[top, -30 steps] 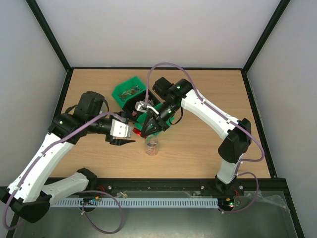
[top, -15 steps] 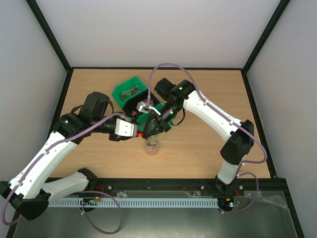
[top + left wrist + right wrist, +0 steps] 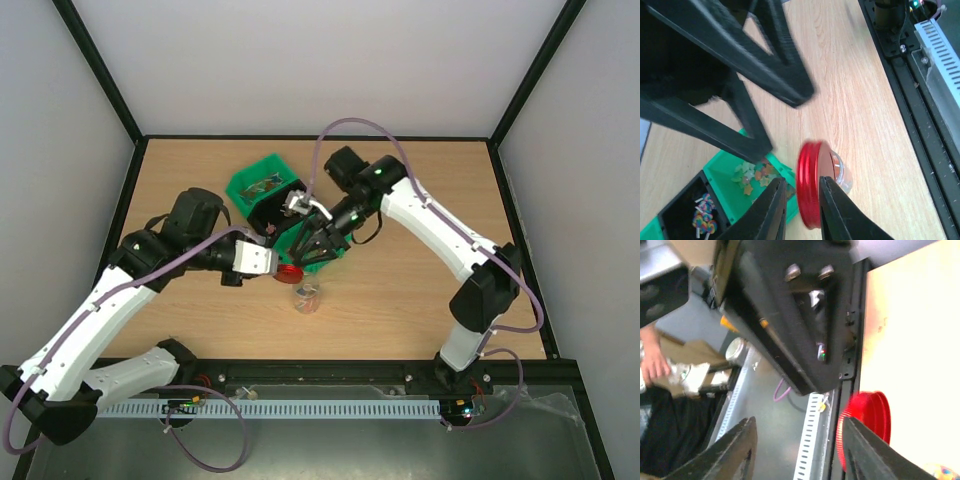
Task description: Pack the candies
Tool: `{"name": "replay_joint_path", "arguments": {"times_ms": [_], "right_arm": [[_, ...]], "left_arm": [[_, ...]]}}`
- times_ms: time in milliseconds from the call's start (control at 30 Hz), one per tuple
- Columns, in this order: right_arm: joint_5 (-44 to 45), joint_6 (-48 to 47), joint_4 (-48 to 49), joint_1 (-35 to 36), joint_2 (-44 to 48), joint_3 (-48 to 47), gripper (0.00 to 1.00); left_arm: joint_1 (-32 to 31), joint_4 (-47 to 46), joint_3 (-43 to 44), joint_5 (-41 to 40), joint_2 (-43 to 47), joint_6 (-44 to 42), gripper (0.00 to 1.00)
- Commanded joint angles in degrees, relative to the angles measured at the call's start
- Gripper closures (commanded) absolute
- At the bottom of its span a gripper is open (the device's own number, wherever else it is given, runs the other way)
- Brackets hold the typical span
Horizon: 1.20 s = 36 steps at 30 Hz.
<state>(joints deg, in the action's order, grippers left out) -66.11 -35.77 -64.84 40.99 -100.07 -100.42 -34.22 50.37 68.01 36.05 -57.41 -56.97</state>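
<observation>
Here, clenching the red lid (image 3: 812,165) on edge in the left gripper (image 3: 803,182) beside the jar (image 3: 841,175); right gripper (image 3: 797,440) spread, released; candies (image 3: 752,175) jumbled in the green bin (image 3: 722,187), pointing every way.

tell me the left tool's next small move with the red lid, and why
Probably shift the red lid away from the jar and lay it on the table: the left tool pinches it on edge, the right tool stands open, and the jar sits uncapped beside.
</observation>
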Motion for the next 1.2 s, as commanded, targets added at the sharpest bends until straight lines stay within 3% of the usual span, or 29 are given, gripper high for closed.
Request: {"name": "replay_joint_path", "arguments": {"times_ms": [0,167,233,300,367,433,500,700,967,1167], "right_arm": [[-1.2,8.3,6.8,-6.3,4.3,2.4,0.47],[5.5,19.5,23.5,-12.4,11.1,13.2,0.33],[10.5,20.4,28.4,-13.1,14.7,18.3,0.32],[16.2,21.6,33.2,-13.2,18.2,23.0,0.27],[20.7,21.9,35.8,-13.2,21.0,26.6,0.23],[24.0,21.5,36.3,-13.2,22.5,28.8,0.19],[24.6,19.0,34.8,-13.2,23.0,30.2,0.14],[24.9,18.3,35.0,-13.2,21.0,31.9,0.06],[24.4,18.2,35.1,-13.1,19.1,31.2,0.04],[24.0,18.2,35.8,-13.2,19.8,32.8,0.04]], "left_arm": [[0.9,-3.3,-1.4,3.2,-0.6,9.1,0.81],[5.2,-4.9,-1.9,13.4,-4.2,18.0,0.85],[6.9,-5.1,-2.4,16.7,-5.9,20.0,0.86],[8.1,-5.6,-2.3,15.0,-7.3,21.8,0.86],[11.0,-6.7,-2.3,10.9,-7.8,23.4,0.78],[14.6,-1.7,-1.1,6.3,-8.3,16.3,0.72],[21.3,8.8,0.6,4.1,-9.1,2.2,0.62],[31.3,23.3,-1.0,-7.3,-13.4,-14.9,0.35],[37.4,17.7,-10.4,-23.0,-9.4,-18.9,0.34],[47.8,15.3,-14.2,-26.9,-10.3,-21.3,0.32]]}}
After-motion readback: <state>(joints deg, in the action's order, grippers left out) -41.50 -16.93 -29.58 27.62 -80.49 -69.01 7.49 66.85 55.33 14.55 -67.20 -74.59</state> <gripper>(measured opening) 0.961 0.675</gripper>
